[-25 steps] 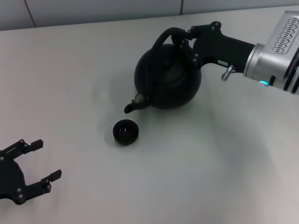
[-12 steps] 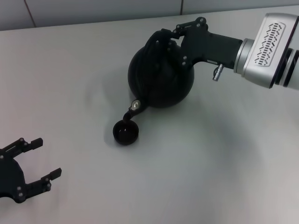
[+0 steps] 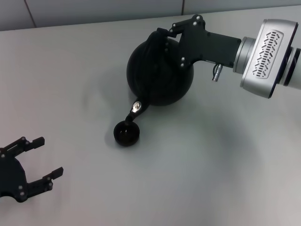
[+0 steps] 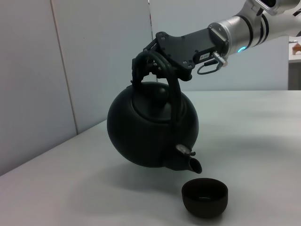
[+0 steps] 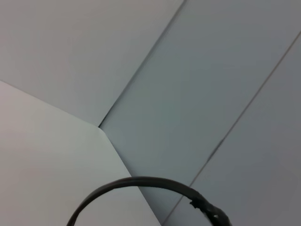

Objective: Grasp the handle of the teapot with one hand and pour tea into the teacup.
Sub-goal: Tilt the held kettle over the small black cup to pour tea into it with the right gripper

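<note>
Above round teacup (image 4: 205, 198), right gripper (image 3: 175, 34) tilts matte globe teapot (image 4: 151, 125).

Head overhead—left wrist level (both see teapot (image 3: 160, 75)).

Right pincer (image 3: 175, 36): fingertips hidden against black handle (image 3: 155, 44) in head view; grip itself not resolvable. Right arm cut by head view's right edge. Right wrist view: only thin arc of handle (image 5: 141, 184) visible, cut by lower edge; own fingers out of frame. Left pincer (image 3: 33, 162): body cut by head view's left edge. Teacup (image 4: 205, 198) contents too dark to tell. Teapot (image 3: 160, 77) lid hidden in head view.
</note>
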`<state>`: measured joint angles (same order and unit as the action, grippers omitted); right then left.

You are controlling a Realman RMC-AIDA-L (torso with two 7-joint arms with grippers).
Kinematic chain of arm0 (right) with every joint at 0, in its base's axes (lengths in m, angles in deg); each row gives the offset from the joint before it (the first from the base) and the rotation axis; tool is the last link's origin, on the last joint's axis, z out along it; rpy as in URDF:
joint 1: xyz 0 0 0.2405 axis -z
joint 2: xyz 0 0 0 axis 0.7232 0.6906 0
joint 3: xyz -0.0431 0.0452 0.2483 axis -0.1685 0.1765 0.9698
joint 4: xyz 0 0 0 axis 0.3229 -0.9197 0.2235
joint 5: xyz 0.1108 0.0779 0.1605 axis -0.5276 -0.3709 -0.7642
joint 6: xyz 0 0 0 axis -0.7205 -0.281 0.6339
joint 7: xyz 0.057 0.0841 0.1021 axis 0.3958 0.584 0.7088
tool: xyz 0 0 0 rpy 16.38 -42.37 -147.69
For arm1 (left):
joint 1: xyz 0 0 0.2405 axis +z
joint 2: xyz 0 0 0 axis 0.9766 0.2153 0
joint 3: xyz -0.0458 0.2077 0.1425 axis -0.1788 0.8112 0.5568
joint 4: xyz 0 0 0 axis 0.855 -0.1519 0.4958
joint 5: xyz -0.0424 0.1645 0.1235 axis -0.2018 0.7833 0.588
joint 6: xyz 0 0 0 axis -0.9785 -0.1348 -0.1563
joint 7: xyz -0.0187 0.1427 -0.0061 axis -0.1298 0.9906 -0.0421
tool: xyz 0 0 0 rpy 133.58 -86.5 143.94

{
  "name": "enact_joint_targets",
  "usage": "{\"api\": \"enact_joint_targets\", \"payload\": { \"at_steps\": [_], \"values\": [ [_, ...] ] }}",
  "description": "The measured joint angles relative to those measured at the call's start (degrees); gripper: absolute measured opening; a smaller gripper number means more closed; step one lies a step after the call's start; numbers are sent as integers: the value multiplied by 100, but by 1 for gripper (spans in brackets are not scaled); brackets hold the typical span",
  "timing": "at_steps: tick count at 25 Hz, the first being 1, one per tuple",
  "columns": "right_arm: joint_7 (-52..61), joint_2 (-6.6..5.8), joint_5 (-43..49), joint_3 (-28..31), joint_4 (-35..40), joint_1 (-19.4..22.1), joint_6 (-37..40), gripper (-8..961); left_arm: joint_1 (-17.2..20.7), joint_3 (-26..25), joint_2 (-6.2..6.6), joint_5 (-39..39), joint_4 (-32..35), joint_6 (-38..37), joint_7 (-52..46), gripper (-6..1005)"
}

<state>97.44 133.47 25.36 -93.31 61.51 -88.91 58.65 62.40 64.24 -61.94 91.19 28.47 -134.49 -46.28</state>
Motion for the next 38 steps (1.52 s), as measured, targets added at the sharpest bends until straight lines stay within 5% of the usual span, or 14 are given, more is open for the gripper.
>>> {"api": "enact_joint_targets", "payload": {
  "at_steps": [27, 38],
  "values": [
    [-1024, 27, -152, -77, -116, -26, 271, 83, -3, -35, 8, 23, 0, 8, -8, 811],
    [1513, -7, -160, -2, 43, 207, 70, 91, 18, -35, 9, 26, 0, 0, -8, 811]
  ]
}}
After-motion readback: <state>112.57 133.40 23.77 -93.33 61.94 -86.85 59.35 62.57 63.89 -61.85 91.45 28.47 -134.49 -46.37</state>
